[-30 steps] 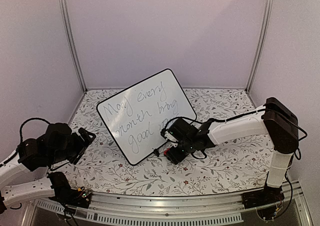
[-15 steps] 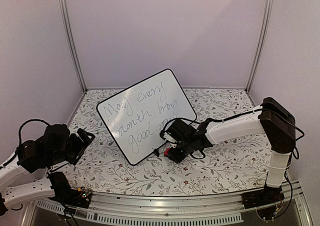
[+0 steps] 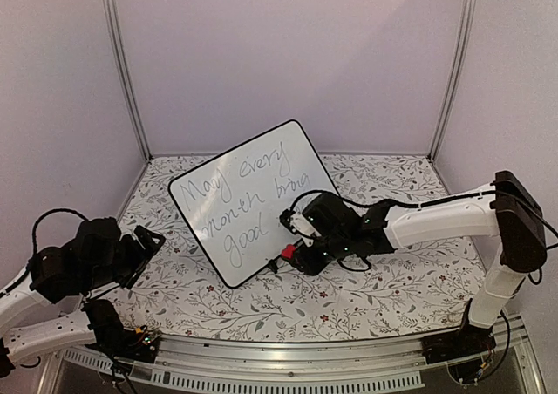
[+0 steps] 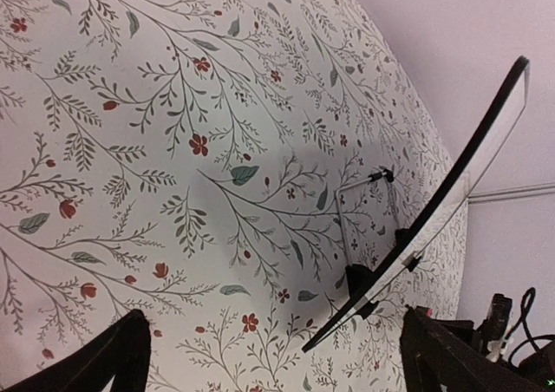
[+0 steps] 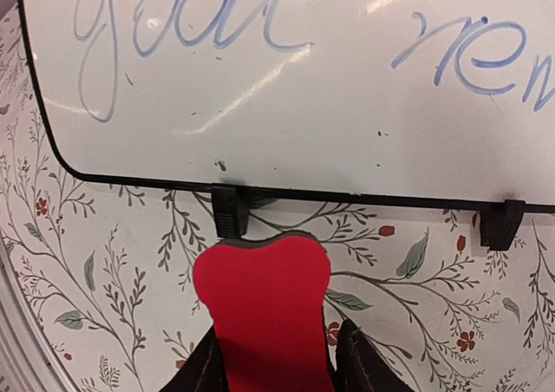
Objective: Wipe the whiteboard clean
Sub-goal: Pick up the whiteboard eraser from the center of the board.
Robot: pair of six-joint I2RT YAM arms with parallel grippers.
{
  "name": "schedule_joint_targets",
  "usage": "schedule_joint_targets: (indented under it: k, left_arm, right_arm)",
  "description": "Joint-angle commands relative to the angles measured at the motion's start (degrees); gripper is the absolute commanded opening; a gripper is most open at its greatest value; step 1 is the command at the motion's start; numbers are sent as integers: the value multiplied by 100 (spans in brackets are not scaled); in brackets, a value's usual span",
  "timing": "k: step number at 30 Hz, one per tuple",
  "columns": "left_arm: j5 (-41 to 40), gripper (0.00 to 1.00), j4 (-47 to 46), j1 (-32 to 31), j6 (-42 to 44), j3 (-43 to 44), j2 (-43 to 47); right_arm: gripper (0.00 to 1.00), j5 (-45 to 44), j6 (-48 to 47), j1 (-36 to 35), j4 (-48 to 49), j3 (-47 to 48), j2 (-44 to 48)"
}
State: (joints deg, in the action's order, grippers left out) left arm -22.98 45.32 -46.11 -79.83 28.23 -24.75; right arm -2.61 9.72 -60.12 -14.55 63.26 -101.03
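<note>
The whiteboard (image 3: 253, 198) stands tilted on small black feet at the middle of the table, with blue handwriting across it. In the right wrist view its lower edge (image 5: 303, 80) fills the top, with one foot (image 5: 229, 210) just beyond the eraser. My right gripper (image 3: 296, 253) is at the board's lower right edge, shut on a red eraser (image 5: 264, 310) that sticks out forward between its fingers (image 5: 360, 357). My left gripper (image 3: 144, 241) hangs open at the left, apart from the board, and sees the board edge-on (image 4: 451, 201).
A floral cloth (image 3: 392, 281) covers the table. Lilac walls and metal posts (image 3: 122, 63) close in the back and sides. A metal rail (image 3: 288, 359) runs along the near edge. A thin wire stand (image 4: 364, 184) props the board from behind.
The right gripper has closed on the red eraser and risen slightly against the board's lower right part, covering the last word. Its elbow swung out to the right. The left arm barely moved.
</note>
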Motion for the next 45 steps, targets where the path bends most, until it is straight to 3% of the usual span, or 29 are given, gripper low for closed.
schedule_joint_targets:
  k: [1, 11, 16, 25, 34, 45]
  left_arm:
    - [-33, 100, 56, -4, 307, 123, 2]
    - [124, 100, 5, -10, 561, 155, -52]
    - [186, 100, 8, -4, 498, 48, 90]
    - [199, 100, 28, -6, 493, 33, 87]
    - [206, 100, 21, -4, 495, 26, 94]
    - [264, 100, 3, -6, 451, -46, 124]
  right_arm:
    - [39, 454, 2, -35, 597, -429, 528]
    - [43, -588, 164, -76, 45, -485, 98]
    - [44, -615, 304, -103, 103, -539, -230]
    - [59, -625, 304, -149, 49, -475, -300]
    - [71, -570, -548, -88, -311, -155, -294]
    - [71, 162, -1474, 396, -527, -9, -194]
